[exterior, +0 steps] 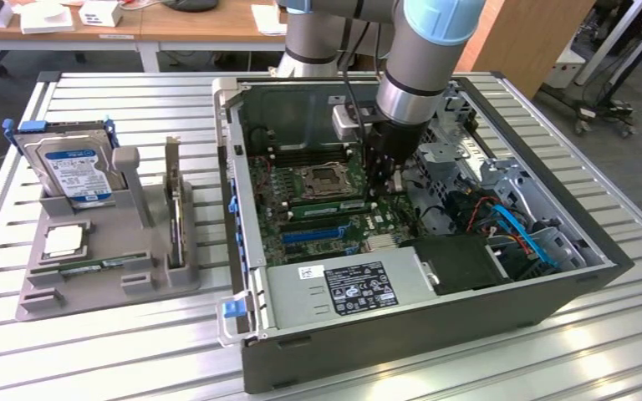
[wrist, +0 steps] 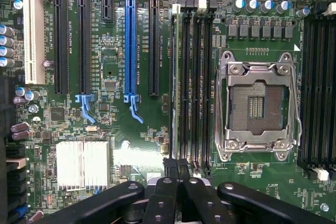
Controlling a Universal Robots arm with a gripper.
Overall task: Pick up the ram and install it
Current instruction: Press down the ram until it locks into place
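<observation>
Pressing the ram [wrist: 177, 85] into its slot, the hand [wrist: 178, 174] is closed.

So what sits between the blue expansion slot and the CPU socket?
In the wrist view, one black expansion slot and a bank of memory slots lie between the blue expansion slot and the CPU socket.

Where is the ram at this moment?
In the exterior view the ram stands on edge in a memory slot inside the open computer case, just below the empty CPU socket, with the shut claw at its right end.
</observation>
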